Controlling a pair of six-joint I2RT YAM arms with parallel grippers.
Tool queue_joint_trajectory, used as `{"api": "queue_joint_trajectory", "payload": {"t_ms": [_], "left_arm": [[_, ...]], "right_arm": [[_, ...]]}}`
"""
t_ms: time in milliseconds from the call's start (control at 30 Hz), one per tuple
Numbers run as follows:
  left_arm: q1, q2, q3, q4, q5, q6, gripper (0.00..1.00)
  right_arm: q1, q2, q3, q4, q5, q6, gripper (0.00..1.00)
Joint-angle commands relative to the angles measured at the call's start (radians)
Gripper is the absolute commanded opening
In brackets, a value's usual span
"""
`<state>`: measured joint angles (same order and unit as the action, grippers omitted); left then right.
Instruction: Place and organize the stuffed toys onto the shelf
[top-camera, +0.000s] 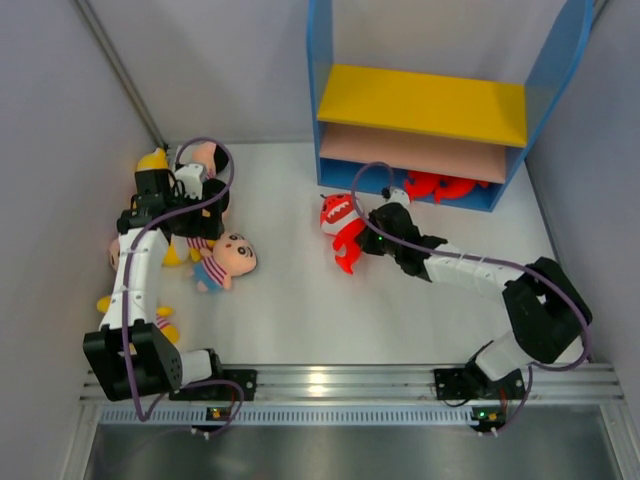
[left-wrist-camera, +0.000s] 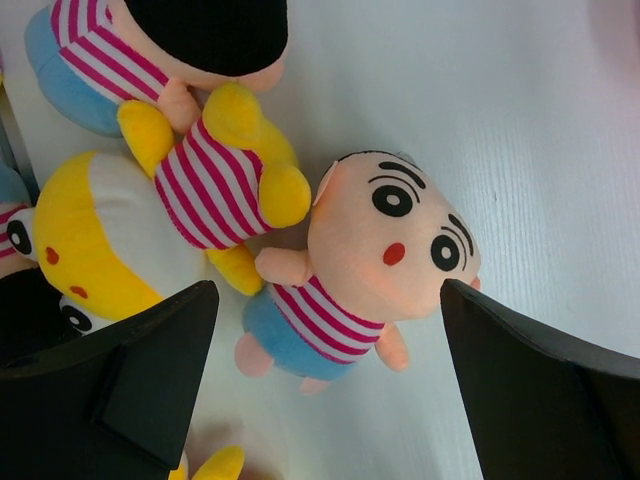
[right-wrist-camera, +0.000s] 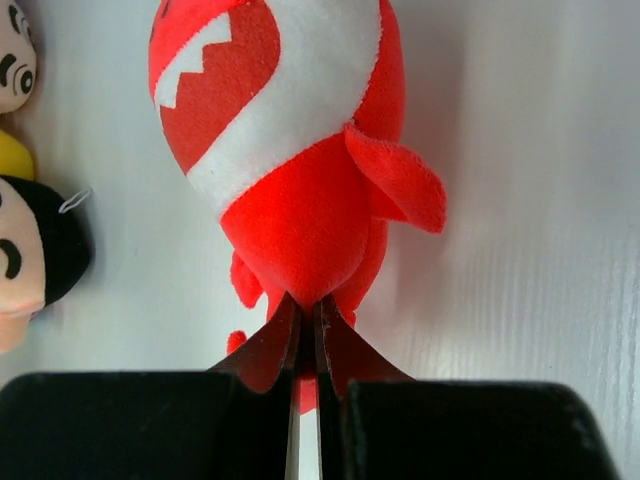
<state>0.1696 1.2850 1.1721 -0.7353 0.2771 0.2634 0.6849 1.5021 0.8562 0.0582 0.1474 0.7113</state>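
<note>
One shark (right-wrist-camera: 290, 150) is in right claw (right-wrist-camera: 305, 325); another shark (top-camera: 445, 187) lies half-hidden on shelf (top-camera: 420, 100).

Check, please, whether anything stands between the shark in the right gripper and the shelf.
Nothing visible does: only bare table lies between the gripped shark and the shelf. A second shark already lies on the shelf's base, toward its right side, so that spot is taken.

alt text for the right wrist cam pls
A red plush shark with a white toothy mouth is pinched at its tail end by the shut right gripper, against a white table. A black-haired doll head shows at the left edge.
</note>
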Motion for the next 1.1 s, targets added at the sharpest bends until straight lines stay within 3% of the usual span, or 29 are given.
{"api": "queue_joint_trajectory", "payload": {"t_ms": [0, 200, 533, 1067], "left_arm": [[0.005, 0.003, 0.018, 0.013, 0.05, 0.005, 0.99], [0.005, 0.019, 0.038, 0.013, 0.063, 0.005, 0.99], [0.005, 0.045, 0.066, 0.013, 0.033, 0.037, 0.99], [0.007, 0.134, 0.12, 0.013, 0.014, 0.059, 0.99]], "right_arm": [[-0.028, 0.026, 0.036, 0.015, 0.047, 0.001, 0.0], [-0.096, 0.13, 0.13, 0.041, 0.035, 0.023, 0.0], [-0.197, 0.263, 0.262, 0.18, 0.193, 0.069, 0.0], [-0.257, 0.533, 0.555, 0.12, 0.23, 0.135, 0.0]]}}
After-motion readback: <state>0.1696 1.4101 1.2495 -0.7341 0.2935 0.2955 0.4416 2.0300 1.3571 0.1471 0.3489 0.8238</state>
